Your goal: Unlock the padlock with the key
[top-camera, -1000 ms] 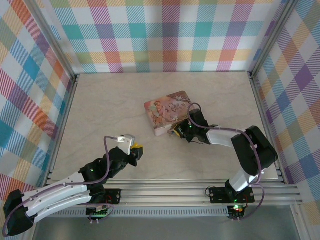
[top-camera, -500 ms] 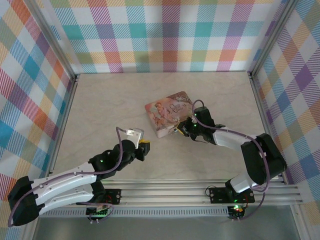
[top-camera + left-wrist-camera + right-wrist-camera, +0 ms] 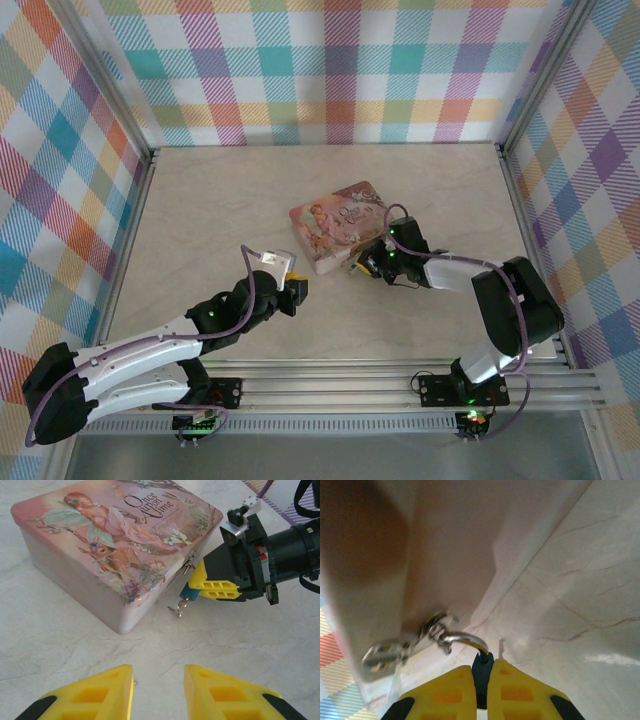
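Right pincer (image 3: 198,586) is clenched on the tiny teal-blue padlock (image 3: 188,593), which is off the latch of the pink picture-printed rectangular tin (image 3: 110,545) mid-table. We judge it is steadying the lock. Left pincer (image 3: 159,676) is released and empty, nearer the table's near edge.

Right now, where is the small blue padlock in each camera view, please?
Left wrist: right of centre, padlock beside the pink tin, in the right gripper's yellow fingers.
Right wrist: bottom centre, pinched between the fingers, shackle off the latch.
Top external: too small to tell; at the right gripper's tips.
Shared landmark: the pink tin.
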